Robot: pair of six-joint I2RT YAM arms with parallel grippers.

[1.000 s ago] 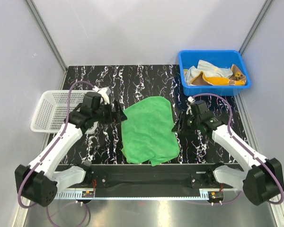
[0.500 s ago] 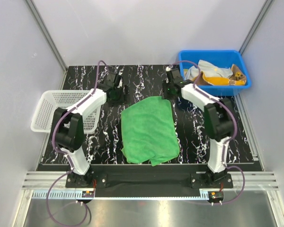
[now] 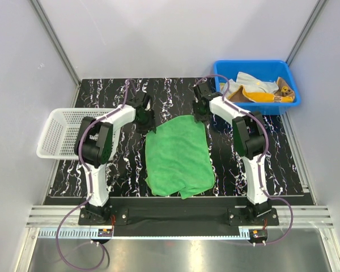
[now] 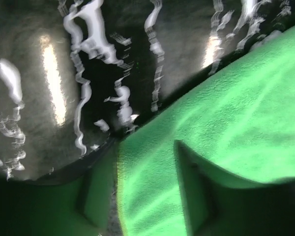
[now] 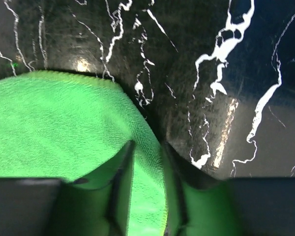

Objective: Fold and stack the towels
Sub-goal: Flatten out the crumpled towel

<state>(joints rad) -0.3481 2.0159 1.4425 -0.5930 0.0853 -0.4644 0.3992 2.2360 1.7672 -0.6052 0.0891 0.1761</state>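
A plain green towel (image 3: 178, 156) lies spread flat in the middle of the black marbled table (image 3: 170, 93). My left gripper (image 3: 145, 120) sits at its far left corner. In the left wrist view the fingers (image 4: 194, 191) stand apart on either side of the towel's (image 4: 226, 123) edge, open, and the gripper (image 4: 142, 196) has cloth between them. My right gripper (image 3: 199, 113) is at the far right corner. Its fingers (image 5: 122, 187) are closing around the towel's (image 5: 54, 123) rim, but the gripper (image 5: 147, 191) is not yet shut on it. More towels (image 3: 255, 89) lie bunched in the blue bin.
The blue bin (image 3: 255, 64) stands at the back right, just beyond my right arm. A white mesh basket (image 3: 62, 133) sits on the table's left edge. Grey walls close in the back and both sides.
Both arms have stretched from the towel's sides out to its two far corners. The left jaws have narrowed around the left corner. The right jaws have narrowed around the right corner.
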